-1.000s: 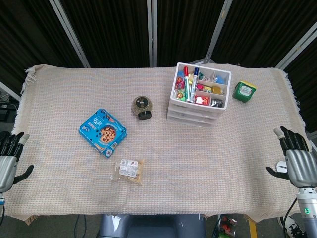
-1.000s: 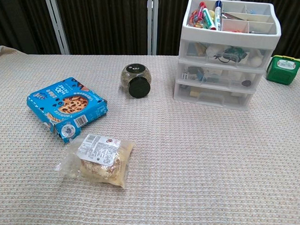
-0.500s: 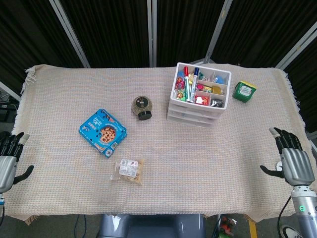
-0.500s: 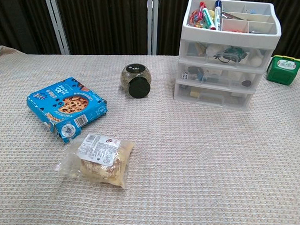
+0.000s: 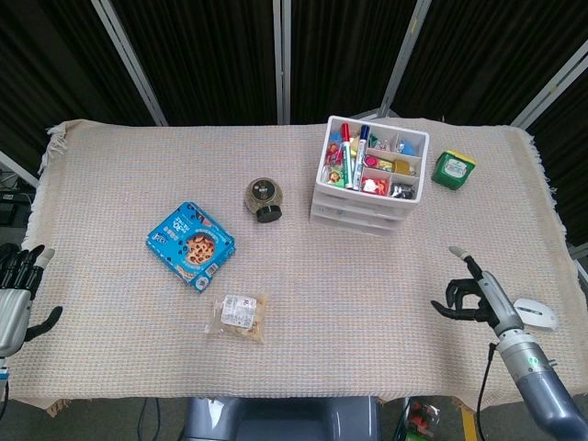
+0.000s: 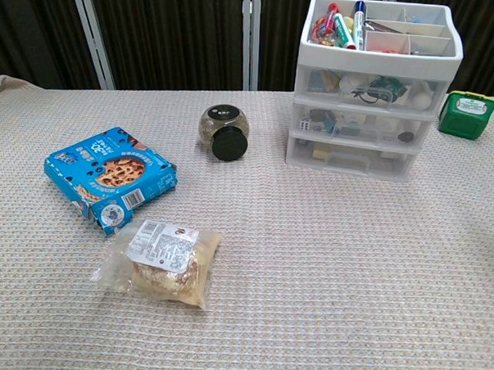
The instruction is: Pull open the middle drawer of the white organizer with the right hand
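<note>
The white organizer (image 5: pixel 369 180) stands at the back right of the table, its top tray full of markers and small items. In the chest view its three drawers face me and the middle drawer (image 6: pixel 356 127) is pushed in flush with the other two. My right hand (image 5: pixel 478 296) hovers over the table's front right part, well in front of the organizer and to its right, with its fingers apart and nothing in it. It does not show in the chest view. My left hand (image 5: pixel 14 299) hangs beside the table's left front edge, fingers spread and empty.
A small round jar (image 5: pixel 265 198) lies left of the organizer. A blue cookie box (image 5: pixel 191 244) and a clear snack bag (image 5: pixel 239 314) lie at the front left. A green box (image 5: pixel 453 169) sits right of the organizer. A woven cloth (image 5: pixel 367 294) covers the table.
My right hand has moved left from the table's right edge over the cloth and turned edge-on. The left hand and the objects have stayed still.
</note>
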You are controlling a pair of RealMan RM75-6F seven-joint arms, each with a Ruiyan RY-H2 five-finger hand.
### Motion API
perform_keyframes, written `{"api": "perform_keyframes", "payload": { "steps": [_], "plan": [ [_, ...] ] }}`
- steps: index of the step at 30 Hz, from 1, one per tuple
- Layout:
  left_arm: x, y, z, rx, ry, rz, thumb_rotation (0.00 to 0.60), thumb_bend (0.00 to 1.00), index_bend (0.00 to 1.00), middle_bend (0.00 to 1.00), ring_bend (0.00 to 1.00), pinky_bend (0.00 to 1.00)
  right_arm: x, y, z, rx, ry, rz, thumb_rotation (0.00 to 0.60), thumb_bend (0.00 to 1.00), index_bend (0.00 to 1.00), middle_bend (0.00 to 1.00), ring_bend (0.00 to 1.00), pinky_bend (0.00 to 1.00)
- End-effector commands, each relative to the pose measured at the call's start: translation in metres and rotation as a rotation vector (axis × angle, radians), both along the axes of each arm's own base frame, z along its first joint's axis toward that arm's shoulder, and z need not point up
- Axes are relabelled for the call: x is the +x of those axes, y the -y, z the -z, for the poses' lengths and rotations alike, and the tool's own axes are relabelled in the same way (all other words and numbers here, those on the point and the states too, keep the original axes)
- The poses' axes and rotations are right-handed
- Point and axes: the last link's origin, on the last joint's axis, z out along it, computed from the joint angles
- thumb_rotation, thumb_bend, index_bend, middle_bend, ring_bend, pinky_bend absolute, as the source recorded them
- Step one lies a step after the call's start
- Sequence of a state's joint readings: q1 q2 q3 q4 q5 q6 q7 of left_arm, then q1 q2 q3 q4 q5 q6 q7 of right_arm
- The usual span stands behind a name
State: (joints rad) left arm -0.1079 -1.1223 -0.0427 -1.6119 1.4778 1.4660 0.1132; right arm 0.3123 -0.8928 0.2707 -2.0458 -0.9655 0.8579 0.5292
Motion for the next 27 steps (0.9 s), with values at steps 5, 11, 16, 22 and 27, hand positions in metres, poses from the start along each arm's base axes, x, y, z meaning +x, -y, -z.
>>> {"api": "perform_keyframes", "payload": {
  "steps": [5, 11, 16, 22, 27],
  "plan": [
    [0.000, 0.000, 0.000, -0.001, 0.001, 0.000, 0.600, 0.32, 0.00, 0.00, 0.00, 0.00, 0.030, 0.026, 0.016, 0.067, 0.278, 0.105, 0.600, 0.26, 0.11, 0.82, 0.83, 0.57],
    [0.000, 0.000, 0.000, -0.003, 0.002, 0.001, 0.600, 0.32, 0.00, 0.00, 0.00, 0.00, 0.032, 0.033, 0.029, 0.106, 0.305, 0.139, 0.600, 0.28, 0.10, 0.84, 0.86, 0.60],
    [0.000, 0.000, 0.000, -0.003, 0.003, 0.001, 0.600, 0.32, 0.00, 0.00, 0.00, 0.00, 0.035, 0.043, 0.044, 0.123, 0.340, 0.175, 0.600, 0.28, 0.10, 0.84, 0.86, 0.60],
    [0.000, -0.001, 0.000, -0.005, 0.002, 0.000, 0.600, 0.32, 0.00, 0.00, 0.00, 0.00, 0.040, 0.053, 0.062, 0.131, 0.361, 0.208, 0.600, 0.28, 0.11, 0.84, 0.86, 0.60],
    [0.000, -0.001, 0.000, -0.006, 0.002, -0.001, 0.600, 0.32, 0.00, 0.00, 0.00, 0.00, 0.045, 0.062, 0.072, 0.129, 0.400, 0.240, 0.600, 0.29, 0.13, 0.84, 0.86, 0.60]
  ]
}}
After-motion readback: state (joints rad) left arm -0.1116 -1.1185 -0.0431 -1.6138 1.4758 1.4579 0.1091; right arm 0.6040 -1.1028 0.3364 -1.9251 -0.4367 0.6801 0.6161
